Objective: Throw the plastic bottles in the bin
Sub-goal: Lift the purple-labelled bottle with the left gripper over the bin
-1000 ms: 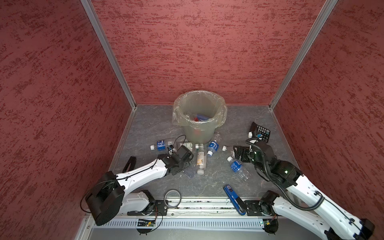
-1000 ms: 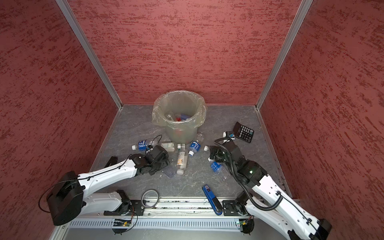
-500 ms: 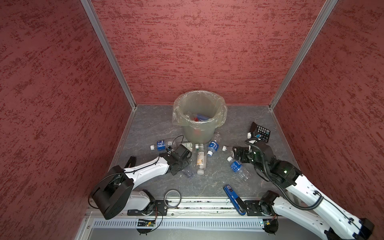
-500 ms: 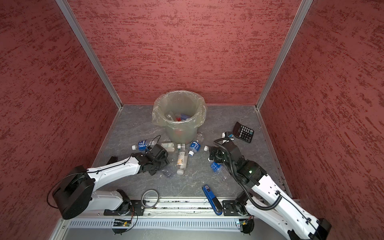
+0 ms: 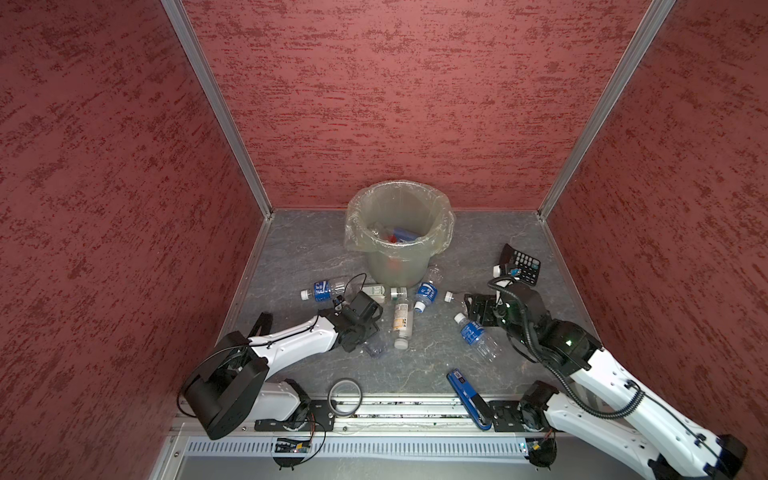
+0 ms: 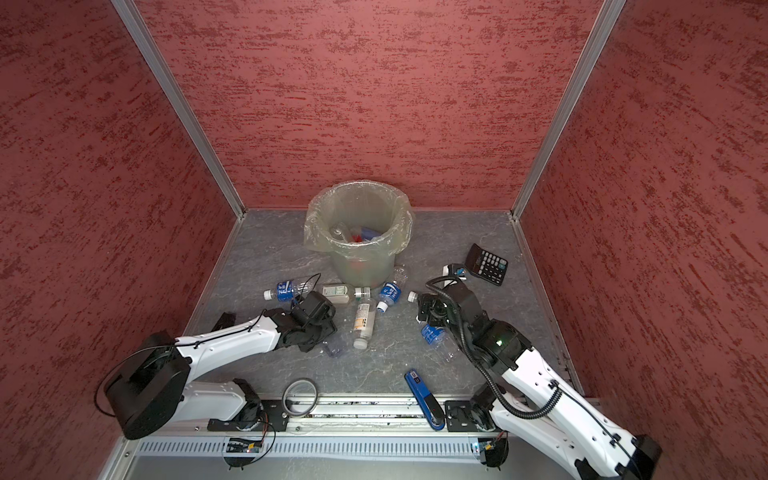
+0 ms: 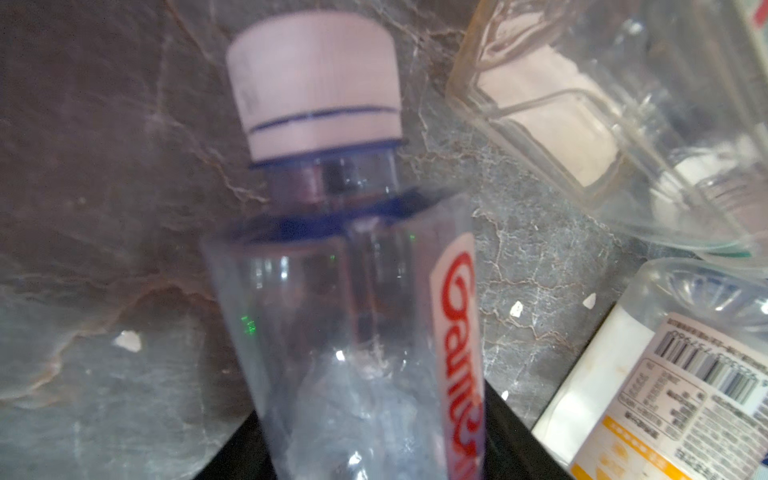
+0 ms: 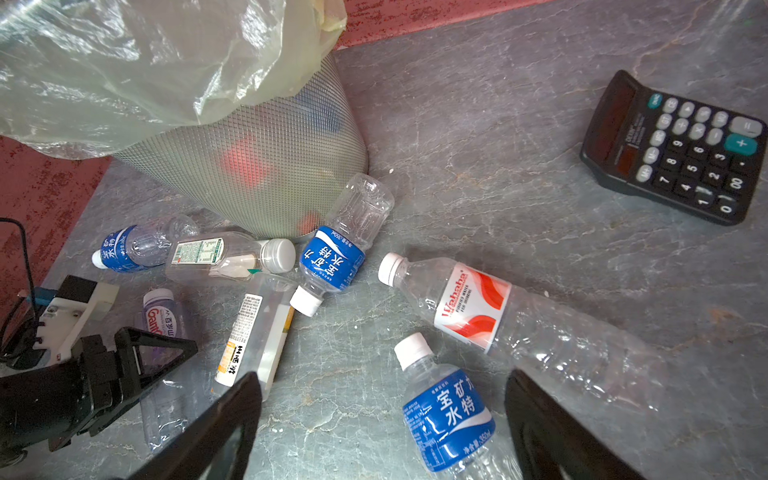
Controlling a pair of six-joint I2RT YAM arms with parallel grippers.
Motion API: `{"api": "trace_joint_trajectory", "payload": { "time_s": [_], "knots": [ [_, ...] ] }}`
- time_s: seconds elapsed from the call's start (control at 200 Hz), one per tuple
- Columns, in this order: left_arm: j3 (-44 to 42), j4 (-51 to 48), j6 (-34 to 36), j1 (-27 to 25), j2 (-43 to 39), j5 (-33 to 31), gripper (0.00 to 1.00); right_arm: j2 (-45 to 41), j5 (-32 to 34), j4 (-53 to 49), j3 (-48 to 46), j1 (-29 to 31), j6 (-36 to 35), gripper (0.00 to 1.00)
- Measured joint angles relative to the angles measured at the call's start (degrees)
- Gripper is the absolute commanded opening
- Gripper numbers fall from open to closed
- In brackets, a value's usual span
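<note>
One grab seems to be under way. The left gripper [image 5: 368,338] is set low with its jaws around a small clear plastic bottle with red letters and a pale cap [image 7: 353,311] on the grey counter [image 5: 415,365]. How tight the pinch is cannot be told. The right gripper [image 8: 382,376] is held high, jaws wide apart, over a clear plastic bottle with a blue label [image 8: 449,415]. Next, a firm pinch and a lift to the round grey-green bin with its clear bag [image 5: 390,266] are needed.

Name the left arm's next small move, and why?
Likely close the left gripper firmly on the red-lettered bottle before lifting. The bottle lies on the floor between its jaws and fills the left wrist view, and no view shows a firm grip yet.
</note>
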Motion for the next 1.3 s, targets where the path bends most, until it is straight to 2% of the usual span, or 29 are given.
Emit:
{"api": "trace_joint_trajectory", "payload": {
  "time_s": [0.195,0.421,0.631,0.746,0.892,0.972,1.147,1.302],
  "knots": [
    [-3.2,3.1,1.7,0.0,-3.7,1.0,0.59,0.4,-0.7,0.3,-0.1,0.0,0.0,0.88],
    [-6.6,4.5,5.8,-0.3,-15.1,0.4,0.54,0.3,-1.1,0.7,-1.0,0.0,0.0,0.88],
    [-8.8,4.0,10.1,-3.7,-28.7,-3.9,0.49,0.3,-1.6,0.9,-1.5,0.0,0.3,0.88],
    [-8.7,2.1,13.0,-7.7,-35.7,-8.6,0.49,0.3,-1.6,1.2,-1.5,0.0,0.5,0.88],
    [-5.0,-2.0,19.5,-15.4,-41.9,-16.7,0.49,-0.4,-2.1,1.4,-1.5,0.0,0.7,0.89],
    [-1.5,-2.7,23.6,-17.8,-43.3,-20.4,0.49,-0.7,-2.5,1.7,-1.6,0.0,0.9,0.89],
    [5.9,-3.5,31.9,-19.8,-42.9,-25.9,0.5,-1.0,-3.0,2.1,-2.8,0.0,1.3,0.89],
    [10.2,-3.3,38.4,-20.6,-41.6,-28.0,0.51,-1.5,-3.0,2.1,-3.1,0.0,1.5,0.89]
  ]
}}
